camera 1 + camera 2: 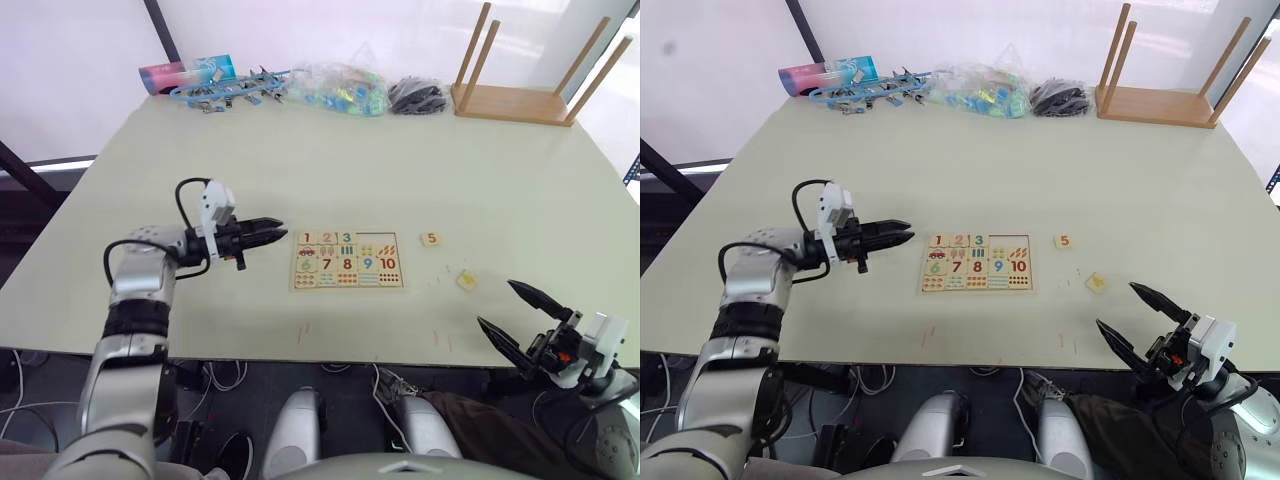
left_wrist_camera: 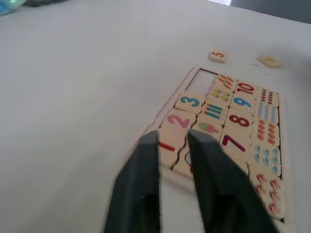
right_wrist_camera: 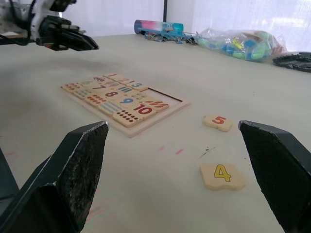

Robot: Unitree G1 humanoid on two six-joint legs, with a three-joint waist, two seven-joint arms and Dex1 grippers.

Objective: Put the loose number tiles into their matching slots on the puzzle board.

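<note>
The right gripper (image 1: 525,310) is spread wide and empty, held low at the table's (image 1: 400,170) near edge, about 4 o'clock from the puzzle board (image 1: 348,261). Two loose tiles are counted at its 3 o'clock: the yellow 4 (image 1: 466,281) nearer, the orange 5 (image 1: 431,239) beyond. Three tiles, 1, 2 and 3, are seated in the top row. The left gripper (image 1: 281,232), nearly closed on nothing, is held level at the board's 9 o'clock.

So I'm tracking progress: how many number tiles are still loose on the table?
2. The pale-wood tile with an orange 5 lies just right of the light-wood puzzle board; the yellow 4 tile lies nearer the right gripper.
</note>
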